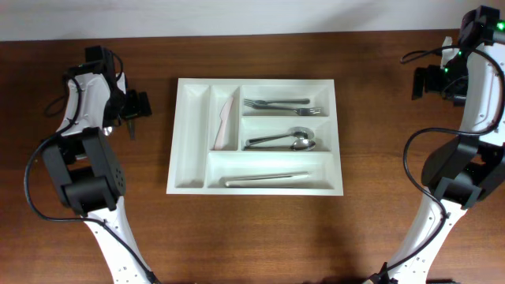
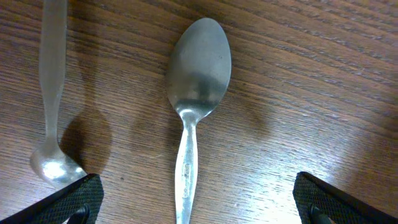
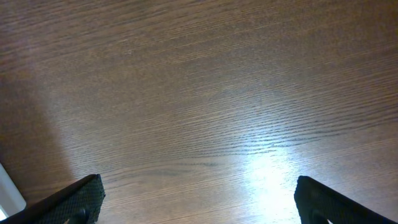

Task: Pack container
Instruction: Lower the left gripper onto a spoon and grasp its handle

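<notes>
The white five-compartment container (image 1: 189, 134) lies in the middle of the table. It holds a pale knife (image 1: 227, 118), forks (image 1: 282, 106), spoons (image 1: 284, 141) and a long utensil (image 1: 267, 179); its far-left narrow compartment is bare. My left gripper (image 1: 139, 105) is open left of the container. In the left wrist view its fingers (image 2: 199, 202) are spread either side of a metal spoon (image 2: 198, 68) lying on the wood, not touching it. A second metal utensil (image 2: 52, 68) lies beside it. My right gripper (image 1: 424, 82) (image 3: 199, 199) is open and empty over bare wood.
The table is dark brown wood (image 1: 379, 181). The arm bases stand at the front left (image 1: 87, 189) and front right (image 1: 458, 181). A white sliver (image 3: 6, 193) shows at the left edge of the right wrist view.
</notes>
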Tool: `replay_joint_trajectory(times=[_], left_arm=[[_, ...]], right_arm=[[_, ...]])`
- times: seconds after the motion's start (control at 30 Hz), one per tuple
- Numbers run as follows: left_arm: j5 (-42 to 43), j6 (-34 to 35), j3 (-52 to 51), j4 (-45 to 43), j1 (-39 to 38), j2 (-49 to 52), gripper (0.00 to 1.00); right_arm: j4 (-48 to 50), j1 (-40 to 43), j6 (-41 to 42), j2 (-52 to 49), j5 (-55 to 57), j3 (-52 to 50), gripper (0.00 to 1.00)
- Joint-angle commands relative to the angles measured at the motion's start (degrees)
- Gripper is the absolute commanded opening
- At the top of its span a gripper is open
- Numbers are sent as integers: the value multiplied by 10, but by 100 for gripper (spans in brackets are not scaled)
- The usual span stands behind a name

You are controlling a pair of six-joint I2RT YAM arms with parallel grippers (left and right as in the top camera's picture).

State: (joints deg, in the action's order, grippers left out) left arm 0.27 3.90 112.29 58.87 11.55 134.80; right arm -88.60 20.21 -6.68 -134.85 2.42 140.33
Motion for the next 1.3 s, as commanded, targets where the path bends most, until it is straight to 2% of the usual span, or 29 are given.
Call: replay_joint_trajectory(times=[0.0,0.9,1.0,1.07,1.27], left_arm=[[19,-9,3,-1,6,3,100],[15,-9,3,-9,6,41,99],[15,-9,3,-10,6,42,89],[15,-9,3,-12,6,42,75],[8,-9,3,-26,6,42,53]], right_arm=[[0,1,-4,2,-3,-2,99],[0,1,-4,2,-3,-2,99],[0,1,-4,2,-3,-2,99],[0,1,-4,2,-3,-2,99],[0,1,-4,2,-3,-2,99]])
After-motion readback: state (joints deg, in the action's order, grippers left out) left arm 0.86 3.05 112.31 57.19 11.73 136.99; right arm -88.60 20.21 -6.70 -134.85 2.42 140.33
